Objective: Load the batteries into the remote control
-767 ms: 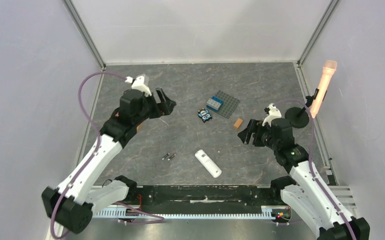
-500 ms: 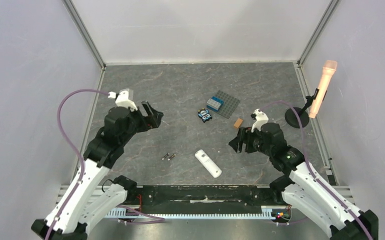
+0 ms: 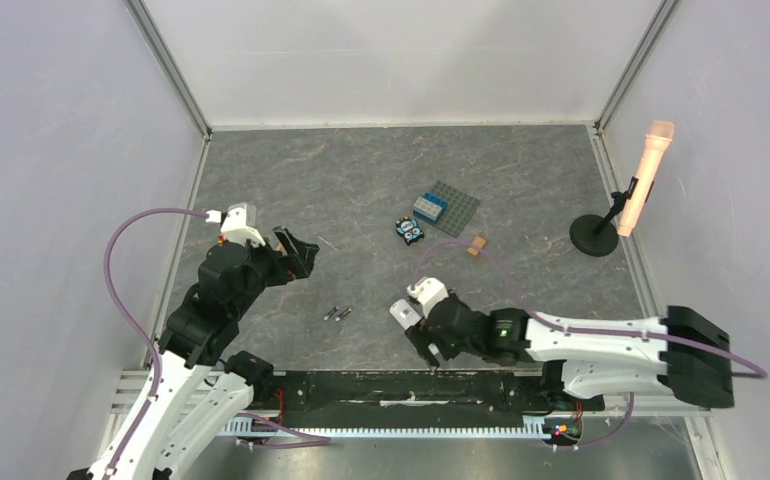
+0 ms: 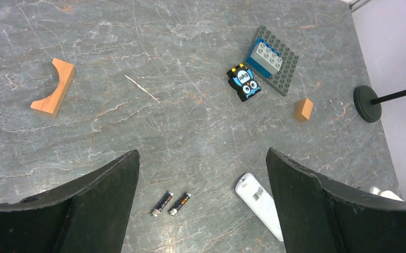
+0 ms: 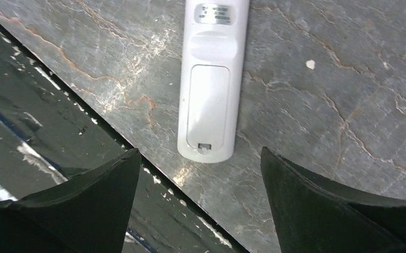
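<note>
Right gripper [image 5: 198, 158] hangs with jaws spread wide and empty over the latch end of the remote [image 5: 211, 89]. The remote lies back up on the table [image 5: 338, 79], that end just beside the near edge and the dark rail [image 5: 42, 105] beyond it. Its battery cover [image 5: 209, 108] is still shut, so loading appears not yet begun. Left gripper [image 4: 202, 153], likewise wide open and holding nothing, hovers above the left of the table. The batteries [image 4: 170, 203] lie side by side, about a battery's width apart, on the bare surface a short way left of the remote.

The main hazard looks to be that edge. The smooth plastic bar sits loose on a hard top, and a jaw landing on one side first would probably shove or spin it toward the rail rather than clamp it. With nothing pinning the body, a push on the latch may slide the whole remote instead of freeing the cover. The batteries carry their own risk: tiny, round and close together, they invite a closing pair of fingers to catch both at once, or to nudge one so it rolls away. Which way round each cell must go cannot be read from these views, so a reversed fit is also possible
</note>
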